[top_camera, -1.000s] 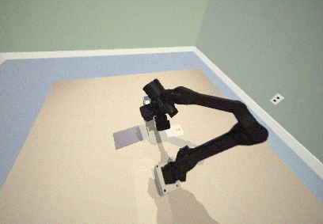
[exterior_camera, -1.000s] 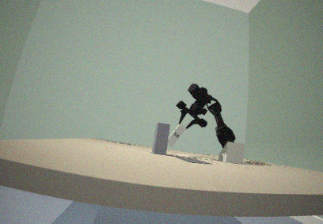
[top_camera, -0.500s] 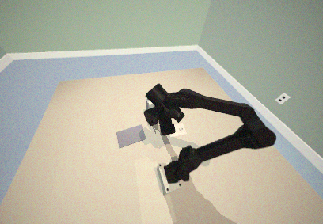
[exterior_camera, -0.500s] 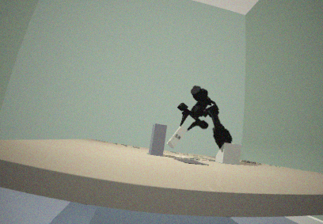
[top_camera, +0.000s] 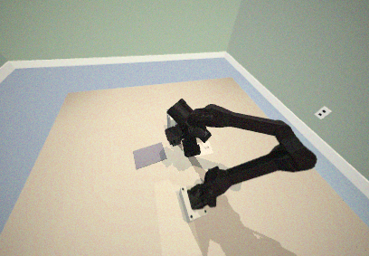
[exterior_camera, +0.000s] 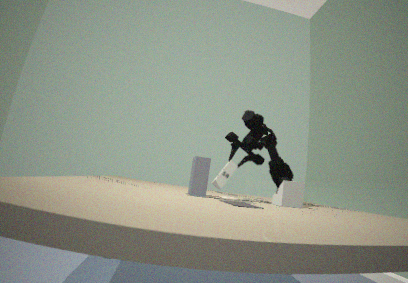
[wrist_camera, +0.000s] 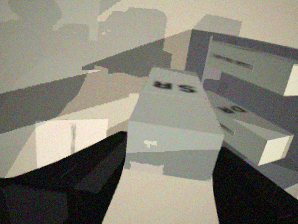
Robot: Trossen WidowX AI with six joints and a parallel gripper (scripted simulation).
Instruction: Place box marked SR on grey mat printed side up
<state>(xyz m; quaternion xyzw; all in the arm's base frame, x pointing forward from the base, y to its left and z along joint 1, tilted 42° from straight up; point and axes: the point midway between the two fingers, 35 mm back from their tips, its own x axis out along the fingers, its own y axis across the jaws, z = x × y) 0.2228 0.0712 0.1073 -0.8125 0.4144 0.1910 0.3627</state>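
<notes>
Top view: the pincer [top_camera: 183, 142] [exterior_camera: 234, 163] [wrist_camera: 170, 148] is hiding its load; a grey square, probably the mat [top_camera: 148, 156], is lying beside it.
Exterior view: the SR box [exterior_camera: 224, 176] [wrist_camera: 172, 107] is hanging tilted below the pincer, near the bin [exterior_camera: 199, 176] [wrist_camera: 197, 52].
Wrist view: the pincer is clamping the SR box at its near end; two other boxes are standing right of it in frame.
Handling: probably light, stiff, smooth; end grip is risking a swivel, crushing seems unlikely.

The black arm [top_camera: 253, 124] [exterior_camera: 272, 149] reached out above the table, bent sharply at its elbow. Its gripper [exterior_camera: 234, 163] [wrist_camera: 170, 148] slanted downward, its two fingers parted and gripping a box between them.
</notes>
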